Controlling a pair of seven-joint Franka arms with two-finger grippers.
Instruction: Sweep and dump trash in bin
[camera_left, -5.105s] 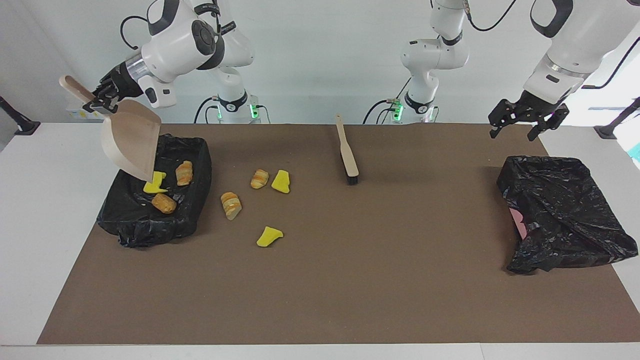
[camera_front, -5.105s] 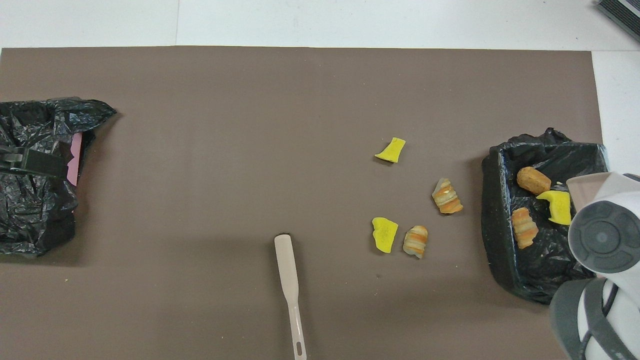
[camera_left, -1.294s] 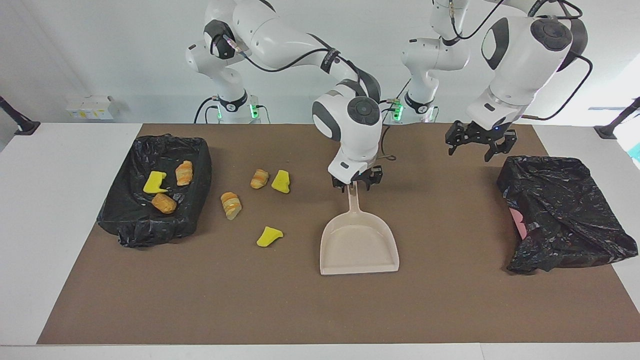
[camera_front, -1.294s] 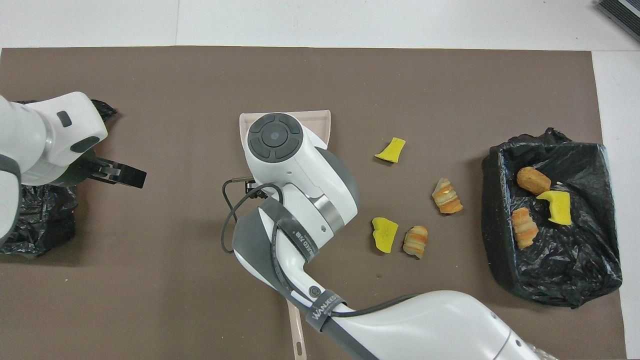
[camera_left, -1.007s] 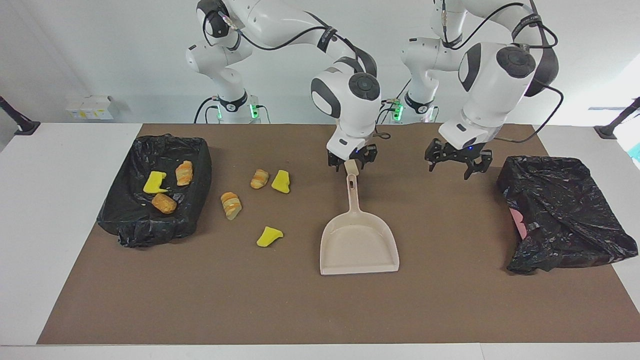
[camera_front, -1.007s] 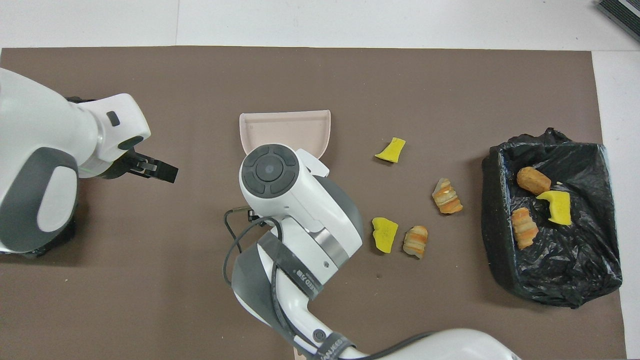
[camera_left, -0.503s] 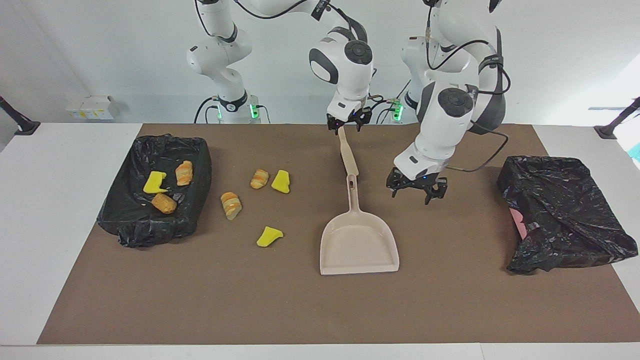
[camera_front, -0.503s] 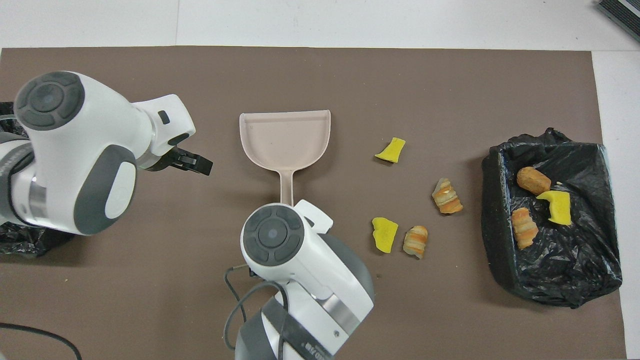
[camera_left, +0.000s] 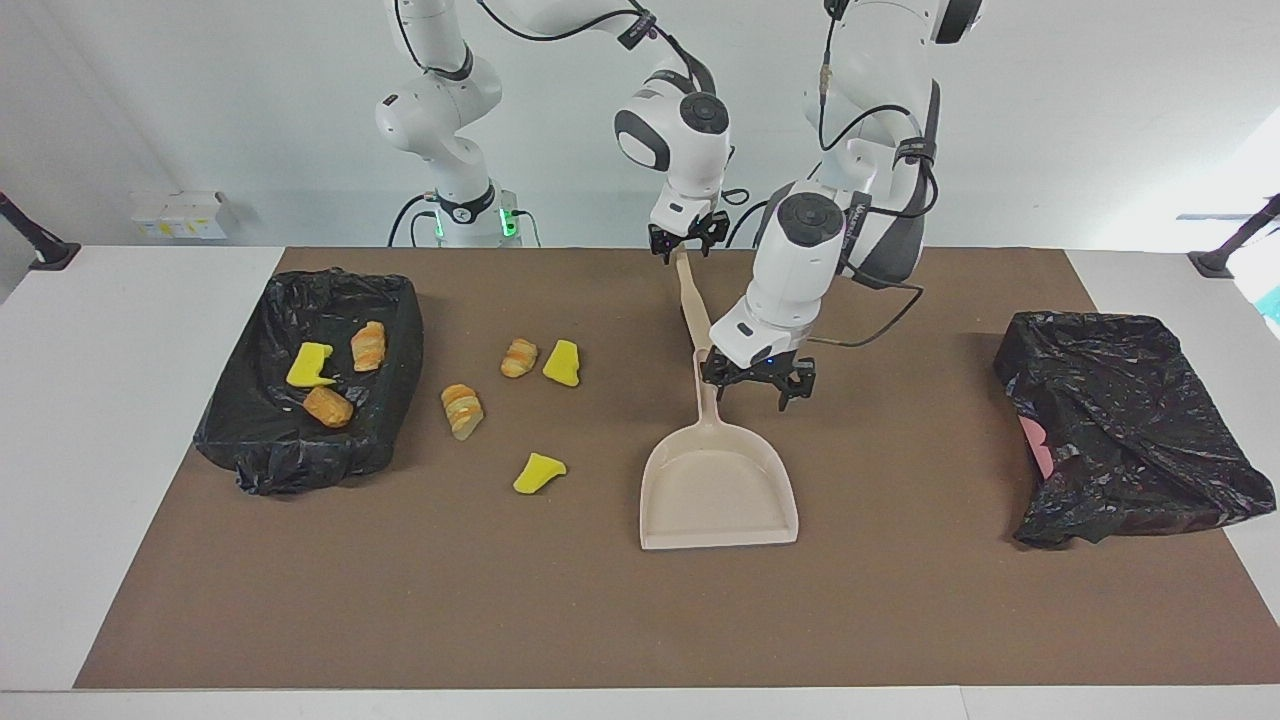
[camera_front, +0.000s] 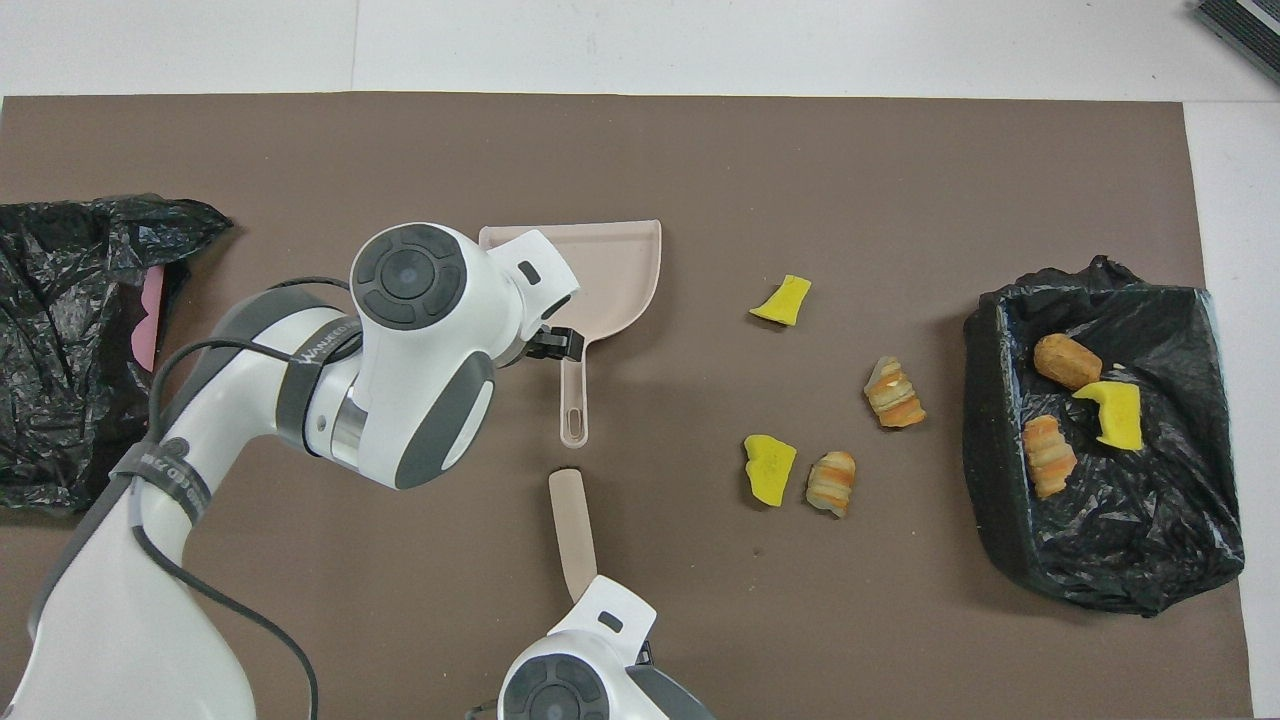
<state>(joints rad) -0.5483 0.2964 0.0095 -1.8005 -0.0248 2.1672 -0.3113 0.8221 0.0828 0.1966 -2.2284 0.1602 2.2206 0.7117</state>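
trash (camera_left: 462, 410): spongy yellow bits, stripy bread lumps | left hand (camera_left: 757, 384): open over smooth dustpan (camera_left: 718, 490) handle | right hand (camera_left: 686, 243): can't tell, over brush (camera_left: 692, 300)

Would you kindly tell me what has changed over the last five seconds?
The right end effector set the dustpan down mid-table, let go, and drew back over the brush. The left end effector, open, swung from above the black bag to over the dustpan's handle. The trash, bin and brush stayed put.
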